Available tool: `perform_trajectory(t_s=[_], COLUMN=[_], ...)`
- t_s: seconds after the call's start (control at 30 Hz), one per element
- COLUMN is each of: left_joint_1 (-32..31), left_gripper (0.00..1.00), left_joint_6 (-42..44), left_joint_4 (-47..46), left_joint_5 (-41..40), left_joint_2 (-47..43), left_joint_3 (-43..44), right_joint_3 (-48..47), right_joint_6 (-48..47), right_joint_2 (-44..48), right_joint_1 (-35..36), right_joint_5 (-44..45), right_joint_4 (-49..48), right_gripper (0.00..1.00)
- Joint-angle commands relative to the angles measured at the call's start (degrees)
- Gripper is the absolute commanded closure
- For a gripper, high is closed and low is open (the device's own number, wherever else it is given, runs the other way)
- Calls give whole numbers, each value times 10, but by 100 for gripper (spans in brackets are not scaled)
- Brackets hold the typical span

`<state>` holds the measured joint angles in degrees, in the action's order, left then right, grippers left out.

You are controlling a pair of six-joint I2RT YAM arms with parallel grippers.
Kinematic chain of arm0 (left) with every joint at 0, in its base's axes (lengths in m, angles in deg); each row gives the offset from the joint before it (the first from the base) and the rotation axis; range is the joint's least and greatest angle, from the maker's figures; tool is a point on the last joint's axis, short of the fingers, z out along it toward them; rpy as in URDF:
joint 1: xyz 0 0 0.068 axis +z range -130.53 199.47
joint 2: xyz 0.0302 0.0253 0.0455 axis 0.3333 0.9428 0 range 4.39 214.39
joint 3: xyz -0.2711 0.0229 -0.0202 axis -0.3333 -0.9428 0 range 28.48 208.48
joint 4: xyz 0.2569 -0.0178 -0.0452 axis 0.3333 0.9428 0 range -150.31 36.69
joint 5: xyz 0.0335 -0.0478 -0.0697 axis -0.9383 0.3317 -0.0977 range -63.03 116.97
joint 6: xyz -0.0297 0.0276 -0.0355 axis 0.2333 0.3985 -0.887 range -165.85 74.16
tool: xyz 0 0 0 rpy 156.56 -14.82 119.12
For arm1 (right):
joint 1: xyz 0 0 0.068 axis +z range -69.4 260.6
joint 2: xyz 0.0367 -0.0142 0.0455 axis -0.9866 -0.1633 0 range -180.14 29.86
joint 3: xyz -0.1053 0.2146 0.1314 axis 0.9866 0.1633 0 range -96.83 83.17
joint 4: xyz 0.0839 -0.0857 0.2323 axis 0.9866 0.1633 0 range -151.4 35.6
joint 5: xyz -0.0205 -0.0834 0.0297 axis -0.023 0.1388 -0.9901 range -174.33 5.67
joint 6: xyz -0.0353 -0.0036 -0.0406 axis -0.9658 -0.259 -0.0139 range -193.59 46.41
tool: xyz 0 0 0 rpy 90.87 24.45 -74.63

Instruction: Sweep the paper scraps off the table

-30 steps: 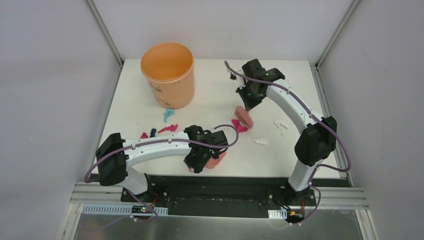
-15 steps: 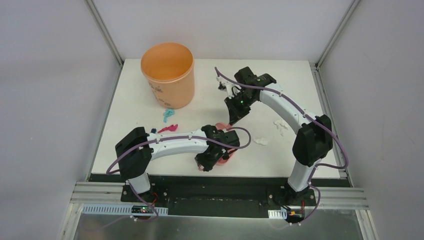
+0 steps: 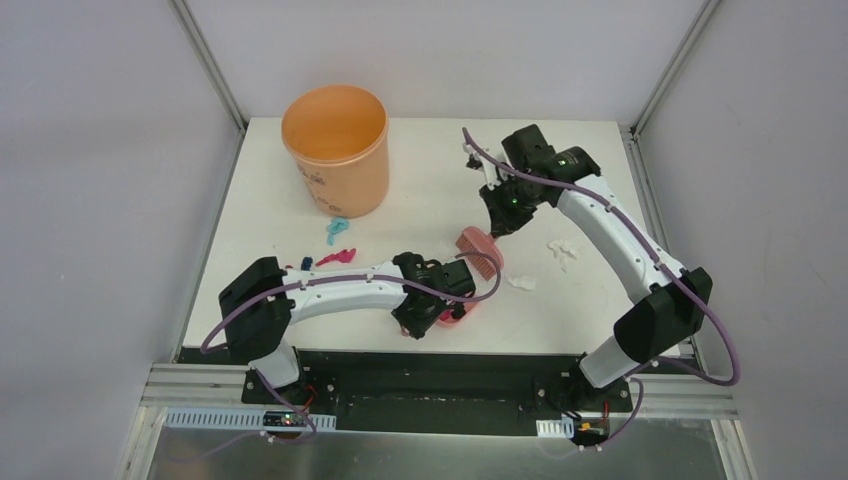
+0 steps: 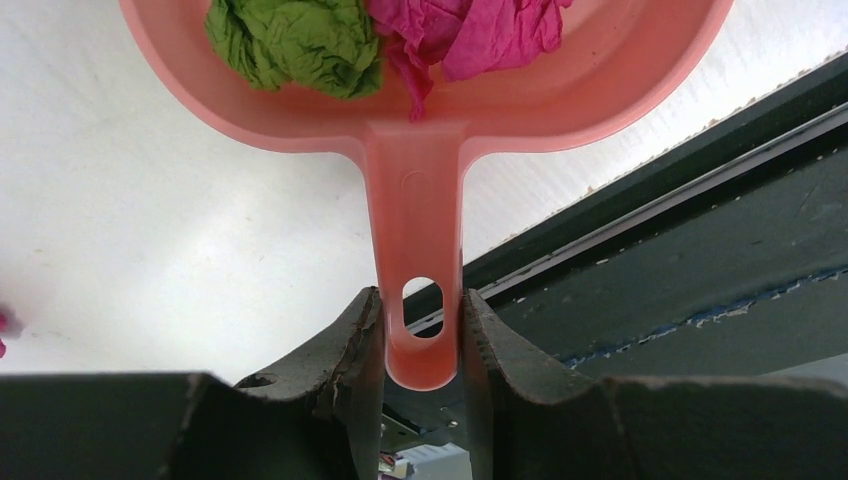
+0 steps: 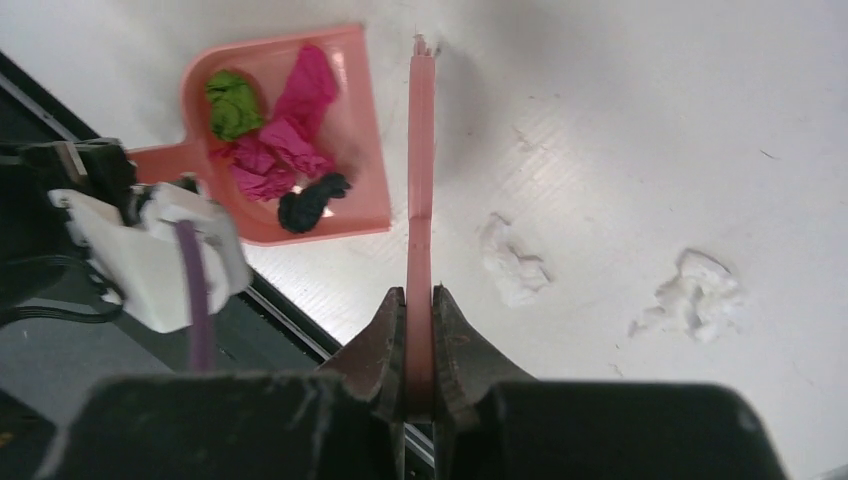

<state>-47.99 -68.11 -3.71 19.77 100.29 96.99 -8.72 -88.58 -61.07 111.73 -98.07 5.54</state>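
Dustpan (image 5: 362,150) with green, magenta, black paper scraps (image 5: 290,145), left fingers (image 4: 345,360) tight on its handle (image 4: 415,230); right fingers (image 5: 385,350) tight on brush (image 5: 421,150).

Orange bucket (image 3: 336,150) plants itself at the far left of the table (image 3: 430,160), the big blocker here. Right of the bucket, open white surface runs across to the right arm (image 3: 610,225), a wide lane. Just in front of the bucket, a light blue scrap (image 3: 337,229), a magenta scrap (image 3: 337,257) and a dark blue scrap (image 3: 305,264) dot the way. Nearer than those, the left arm (image 3: 340,285) lies along the front edge and bars it. Front-right of the bucket, the pink brush (image 3: 478,250) hangs just beside the pink dustpan (image 5: 360,150), a tight gap. Farther right, two white wads (image 3: 521,282) sit apart, room around each.
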Motion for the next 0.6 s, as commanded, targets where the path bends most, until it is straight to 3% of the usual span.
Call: perform_trajectory(t_s=[0.0,0.27,0.4,0.57], left_joint_1=[-1,-1,-1,-1], left_gripper=[100,100,100,100], left_joint_6=[18,28,44,41], left_joint_4=[-33,-87,-82,-81], left_joint_5=[-18,-27,-12,-22], left_joint_2=[-60,-111,-87,-80], left_joint_3=[-24,-73,-50,-40], right_joint_3=[1,182,297,356], right_joint_6=[14,95,165,171], right_joint_2=[44,153,173,191], right_joint_1=[-51,-264,-345,-388], right_joint_5=[7,-287,-381,-428], right_joint_4=[-6,-125,-241,-285], right_gripper=[100,100,100,100])
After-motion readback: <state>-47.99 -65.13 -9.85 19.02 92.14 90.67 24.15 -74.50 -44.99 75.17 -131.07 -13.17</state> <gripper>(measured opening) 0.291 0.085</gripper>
